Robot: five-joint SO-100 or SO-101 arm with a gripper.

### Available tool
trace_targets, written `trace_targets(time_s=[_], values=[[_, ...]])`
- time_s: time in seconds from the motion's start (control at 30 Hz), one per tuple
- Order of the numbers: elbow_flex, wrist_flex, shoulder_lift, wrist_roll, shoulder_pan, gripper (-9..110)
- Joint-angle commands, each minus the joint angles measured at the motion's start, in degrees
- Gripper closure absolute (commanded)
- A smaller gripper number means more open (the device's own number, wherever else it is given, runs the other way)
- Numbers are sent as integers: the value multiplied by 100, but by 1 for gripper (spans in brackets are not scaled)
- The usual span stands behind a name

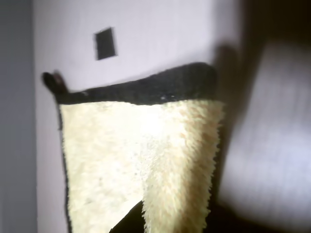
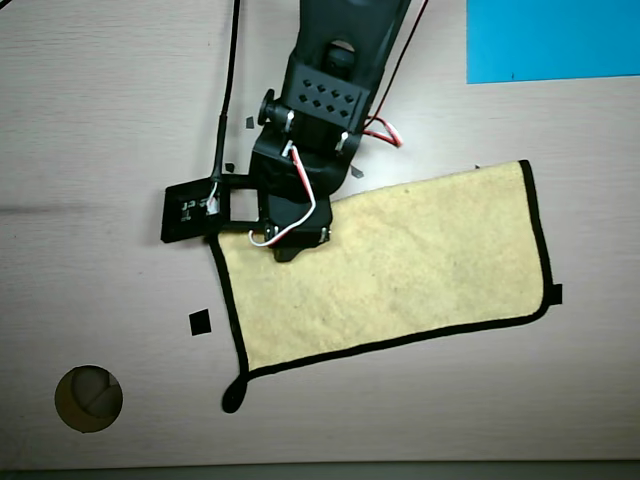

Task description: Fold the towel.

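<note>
The towel [image 2: 420, 270] is a pale yellow fuzzy cloth with thin black trim, lying on the table with its corner loop [image 2: 232, 398] at the lower left of the overhead view. My gripper [image 2: 290, 250] is over the towel's upper left corner, with its fingertips hidden under the arm. In the wrist view the towel [image 1: 107, 155] fills the middle, its black edge across the top and the loop [image 1: 51, 80] at the left. A fuzzy flap rises toward the camera beside a dark finger at the bottom, where my gripper [image 1: 146, 218] appears shut on it.
A small black square marker [image 2: 199, 322] lies left of the towel and also shows in the wrist view [image 1: 105, 43]. A round hole in the table is at the lower left. A flat blue sheet [image 2: 555, 40] lies at the top right. The arm's cables run up the middle.
</note>
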Motion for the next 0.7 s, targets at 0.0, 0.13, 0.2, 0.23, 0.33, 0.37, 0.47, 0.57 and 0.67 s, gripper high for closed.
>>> trace_targets(time_s=[0.0, 0.13, 0.2, 0.23, 0.33, 0.37, 0.47, 0.57, 0.67], values=[[-299, -176, 738, -396, -167, 101], [-18, -176, 1248, -1116, -387, 101], [193, -176, 1521, -1512, -510, 101], [334, -176, 1652, -1749, -580, 101], [835, -176, 2074, -2566, -809, 101], [1011, -176, 2215, -2865, -888, 101], [1433, -176, 2566, -3595, -1125, 101], [1547, -176, 2725, -4061, -1362, 101], [1468, -167, 2760, -4438, -1582, 101]])
